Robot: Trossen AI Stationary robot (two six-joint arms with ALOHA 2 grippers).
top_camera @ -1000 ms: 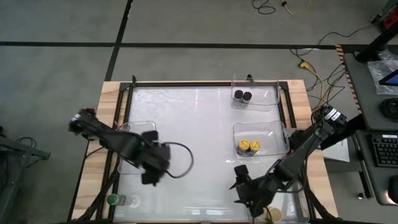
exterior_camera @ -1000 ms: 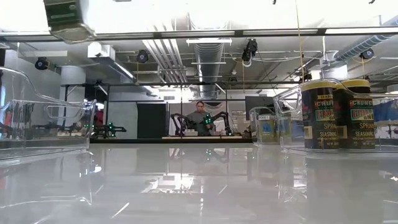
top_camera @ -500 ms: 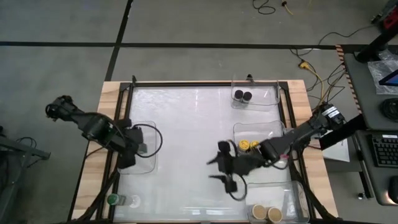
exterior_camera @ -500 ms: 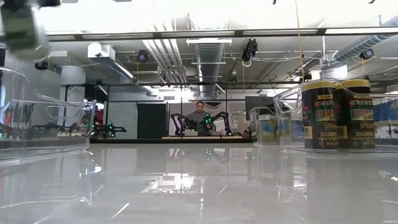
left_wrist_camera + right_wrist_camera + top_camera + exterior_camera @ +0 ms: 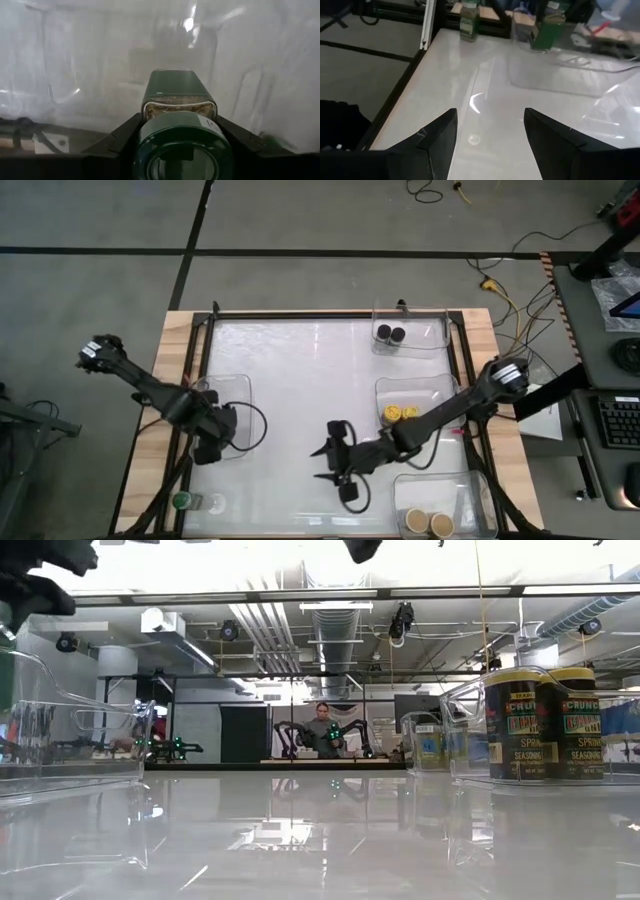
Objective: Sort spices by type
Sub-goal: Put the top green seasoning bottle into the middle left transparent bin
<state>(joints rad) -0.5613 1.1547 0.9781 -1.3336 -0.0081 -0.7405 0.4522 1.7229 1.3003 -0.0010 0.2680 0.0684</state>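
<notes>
My left gripper (image 5: pixel 213 445) (image 5: pixel 178 118) is shut on a green spice jar (image 5: pixel 179 95) above the clear left bin (image 5: pixel 238 385). A second green jar (image 5: pixel 182 501) (image 5: pixel 469 19) stands on its base at the table's near-left corner. My right gripper (image 5: pixel 328 460) (image 5: pixel 490 120) is open over the middle of the table and touches nothing. Two black-lidded jars (image 5: pixel 390 333) stand in the far bin. Two yellow-lidded jars (image 5: pixel 398 413) stand in the right bin, and two tan-lidded jars (image 5: pixel 425 523) in the near-right bin. My left gripper pinches the green jar between its two fingers (image 5: pixel 120 139), one on each side of the body (image 5: pixel 150 112). The jar lies along the fingers, with one round end (image 5: pixel 182 155) toward the wrist and its green far end (image 5: pixel 180 85) pointing away. It is lifted clear over the left bin.
Clear bins stand at the table's left (image 5: pixel 70 740), far right (image 5: pixel 430 340), right (image 5: pixel 440 395) and near-right (image 5: pixel 470 490) edges. Bare white table (image 5: pixel 300 380) lies between them. A dark frame (image 5: pixel 205 350) borders the table. A person sits in the room behind (image 5: pixel 322 732).
My left gripper, carrying the green jar, has moved toward the left edge and come lower over the left bin. My right gripper has swung from the near-right bin with the tan jars toward the table's middle, staying open.
</notes>
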